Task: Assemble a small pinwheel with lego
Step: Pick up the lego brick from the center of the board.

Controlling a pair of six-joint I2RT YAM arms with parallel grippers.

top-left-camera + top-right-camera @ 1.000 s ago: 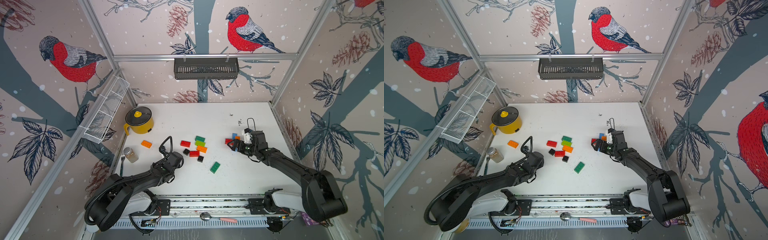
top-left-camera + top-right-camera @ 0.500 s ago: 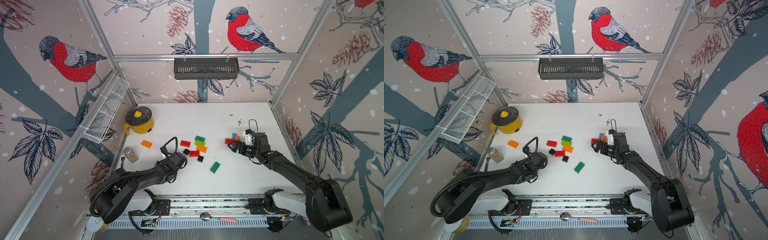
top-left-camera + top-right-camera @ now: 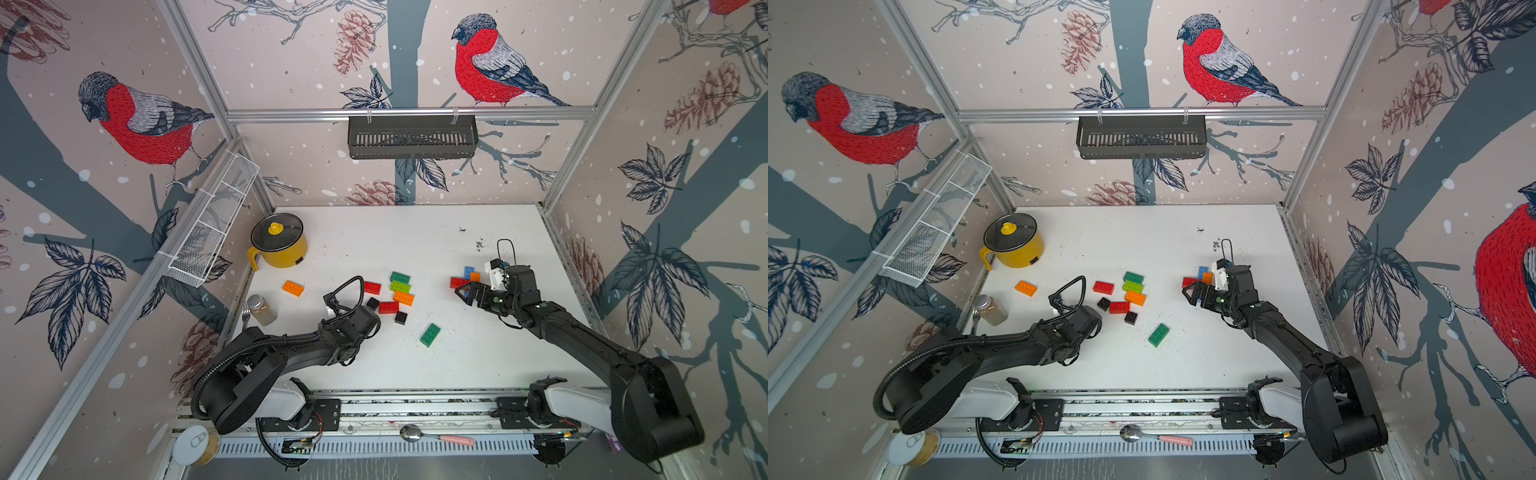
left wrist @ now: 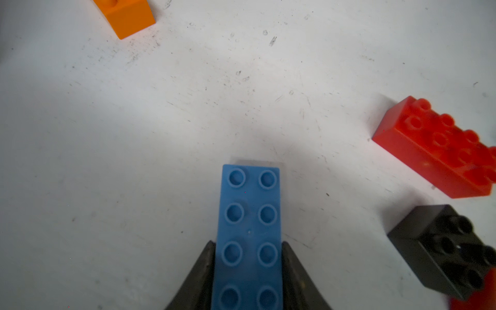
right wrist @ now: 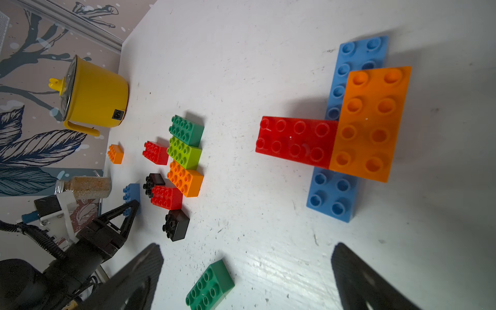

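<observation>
We are closing on the blue plate (image 4: 251,204) across its long sides with the left gripper (image 4: 248,244), near the red brick (image 4: 440,150); it seems light, stiff, slick. Our right gripper (image 5: 247,249) gapes empty.

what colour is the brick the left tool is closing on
Blue studded plate, clearest in left wrist view.

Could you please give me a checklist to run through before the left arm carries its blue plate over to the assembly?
1. The left gripper is still closing on the blue plate, jaws at its long sides: not ok yet.
2. Whether that plate is off the table: cannot tell.
3. The right gripper is open and empty: ok.
4. The red brick and orange brick sit on the long blue plate: ok.
5. Low path to that assembly clear: not ok; a loose red brick and a black brick lie between.
</observation>
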